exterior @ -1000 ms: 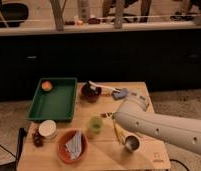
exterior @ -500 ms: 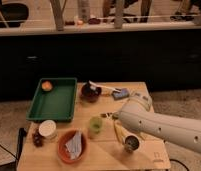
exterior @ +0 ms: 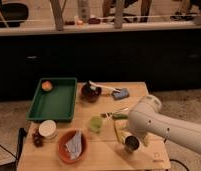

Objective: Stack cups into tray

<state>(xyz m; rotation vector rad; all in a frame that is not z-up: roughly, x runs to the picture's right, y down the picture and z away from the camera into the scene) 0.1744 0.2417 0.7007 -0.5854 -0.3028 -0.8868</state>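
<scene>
The silver metal cup [exterior: 131, 144] stands upright near the table's front right. The pale green cup [exterior: 95, 124] stands upright at the table's middle, to the left of the silver one. The dark green tray [exterior: 55, 100] lies at the table's back left with a small orange object [exterior: 46, 85] in its far corner. My white arm [exterior: 164, 125] reaches in from the right and bends down over the silver cup. My gripper [exterior: 127, 135] is at the arm's end, just above and beside the silver cup, mostly hidden by the arm.
A dark maroon bowl [exterior: 90, 92] with a white utensil stands behind the green cup. A squat white container [exterior: 47, 129] and an orange bowl [exterior: 72, 146] with a wrapper are at the front left. A blue sponge [exterior: 121, 94] lies at the back. A yellow object [exterior: 118, 131] lies beside the silver cup.
My arm's bend has shifted to the right over the table. The cups and the tray have not moved.
</scene>
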